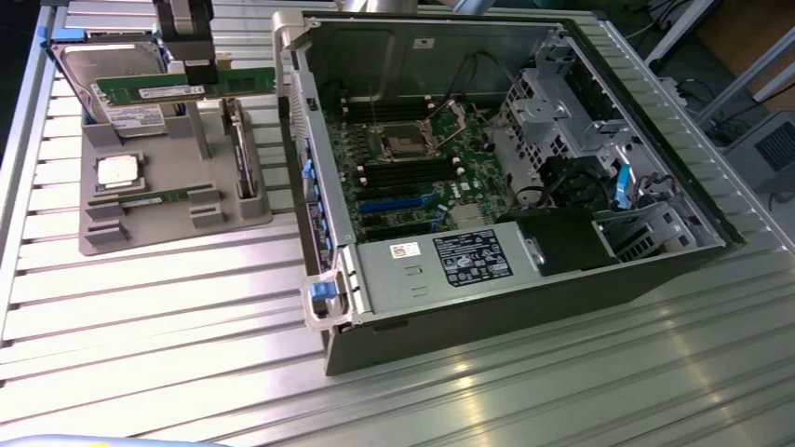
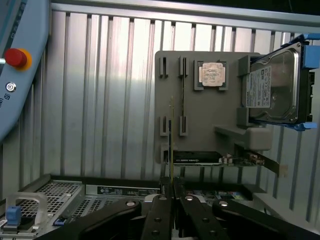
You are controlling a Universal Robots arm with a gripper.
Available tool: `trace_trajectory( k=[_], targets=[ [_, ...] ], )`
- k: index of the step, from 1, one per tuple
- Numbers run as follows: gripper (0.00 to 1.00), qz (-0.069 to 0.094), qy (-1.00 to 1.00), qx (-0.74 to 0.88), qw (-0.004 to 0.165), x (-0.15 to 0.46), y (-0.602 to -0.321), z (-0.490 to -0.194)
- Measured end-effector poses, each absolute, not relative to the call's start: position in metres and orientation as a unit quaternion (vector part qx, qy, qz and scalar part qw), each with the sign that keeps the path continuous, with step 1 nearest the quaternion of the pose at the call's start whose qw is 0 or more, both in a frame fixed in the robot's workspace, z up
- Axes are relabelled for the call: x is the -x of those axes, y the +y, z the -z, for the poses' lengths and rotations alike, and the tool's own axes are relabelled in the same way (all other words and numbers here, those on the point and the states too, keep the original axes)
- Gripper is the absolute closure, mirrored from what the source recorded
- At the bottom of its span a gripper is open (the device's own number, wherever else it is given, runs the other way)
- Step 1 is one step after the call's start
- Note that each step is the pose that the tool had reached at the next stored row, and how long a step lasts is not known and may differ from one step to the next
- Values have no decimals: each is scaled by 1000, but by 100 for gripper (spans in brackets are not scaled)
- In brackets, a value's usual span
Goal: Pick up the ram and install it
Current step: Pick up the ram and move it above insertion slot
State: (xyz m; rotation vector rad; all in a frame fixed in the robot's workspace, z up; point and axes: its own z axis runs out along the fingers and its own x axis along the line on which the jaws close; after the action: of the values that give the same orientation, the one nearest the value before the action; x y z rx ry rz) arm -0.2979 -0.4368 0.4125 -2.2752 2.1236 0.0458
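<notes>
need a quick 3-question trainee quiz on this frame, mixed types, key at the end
1. True or false: the gripper is shut on the ram, holding it above the gray tray.
2. Which part lies in the tray's square pocket beside the hard drive? A) CPU B) fan C) coin battery
3. How many ram sticks stand in the tray's slots?

Key: 1 true. 2 A. 3 one, the spare ram stick.
</notes>
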Motion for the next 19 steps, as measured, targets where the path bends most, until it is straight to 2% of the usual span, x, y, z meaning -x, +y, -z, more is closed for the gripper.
trace_trajectory(
  k=[19],
  targets=[
    [88, -15, 682, 731, 15, 280, -437, -413]
  ],
)
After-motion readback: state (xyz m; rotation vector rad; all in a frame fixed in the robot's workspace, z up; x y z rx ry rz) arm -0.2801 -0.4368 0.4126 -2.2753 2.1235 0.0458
